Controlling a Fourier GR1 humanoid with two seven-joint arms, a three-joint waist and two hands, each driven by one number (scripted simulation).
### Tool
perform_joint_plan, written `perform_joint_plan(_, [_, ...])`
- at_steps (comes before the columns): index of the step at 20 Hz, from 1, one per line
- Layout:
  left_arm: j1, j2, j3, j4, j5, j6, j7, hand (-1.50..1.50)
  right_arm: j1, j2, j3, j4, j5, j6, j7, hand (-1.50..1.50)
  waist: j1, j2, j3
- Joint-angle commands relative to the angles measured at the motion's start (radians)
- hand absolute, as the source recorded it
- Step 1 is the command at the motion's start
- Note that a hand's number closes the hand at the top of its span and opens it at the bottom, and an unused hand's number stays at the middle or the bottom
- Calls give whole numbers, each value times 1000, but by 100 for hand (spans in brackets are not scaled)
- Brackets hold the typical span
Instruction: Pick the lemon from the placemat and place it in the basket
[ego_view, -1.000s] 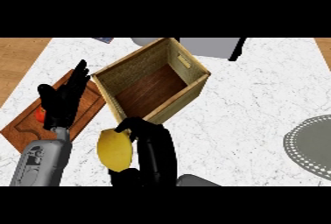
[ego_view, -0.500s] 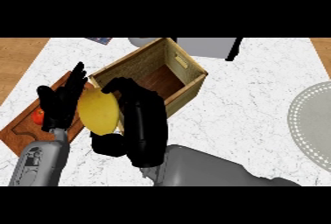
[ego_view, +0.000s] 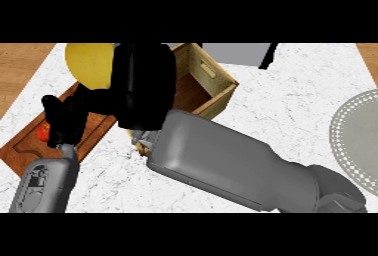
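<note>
A broad grey right forearm (ego_view: 236, 165) fills the near middle of the view. It rises from the lower right and crosses in front of the near corner of the wooden basket (ego_view: 219, 80). Near and to the left of the basket, a slimmer grey left forearm (ego_view: 44, 187) comes up from the lower edge.

The left hand (ego_view: 63, 117) rests open with its fingers up, left of the basket, over a brown wooden cutting board (ego_view: 26, 150). A small red thing (ego_view: 43, 131) lies on the board, partly hidden by this hand.

The basket stands on a white marbled surface (ego_view: 280, 115) and is turned at an angle. Its left side is hidden by the black right hand (ego_view: 144, 90). That hand is curled round the yellow lemon (ego_view: 88, 62). The lemon is raised just left of the basket's far left corner and lies outside the basket.

Well to the right of the basket, at the view's edge, lies a round grey placemat (ego_view: 354, 135) with a dotted rim. Beyond the basket, a grey object (ego_view: 236, 52) with a black part beside it is cut off by the far edge.
</note>
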Motion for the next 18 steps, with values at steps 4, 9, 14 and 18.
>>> perform_joint_plan(4, [-10,4,0,-20,8,-9,10,0,-241,6,-37,239,-54,32,229,150,15,10,1])
perform_joint_plan(9, [4,-25,-18,-2,-1,0,-15,0,-309,6,-7,374,-128,43,232,150,10,19,0])
perform_joint_plan(14, [2,-2,1,-4,5,-8,-16,0,-302,6,33,444,-222,11,218,150,9,23,2])
perform_joint_plan(18, [36,12,7,-30,4,-14,-34,0,-311,6,67,498,-268,-16,204,150,5,20,3])
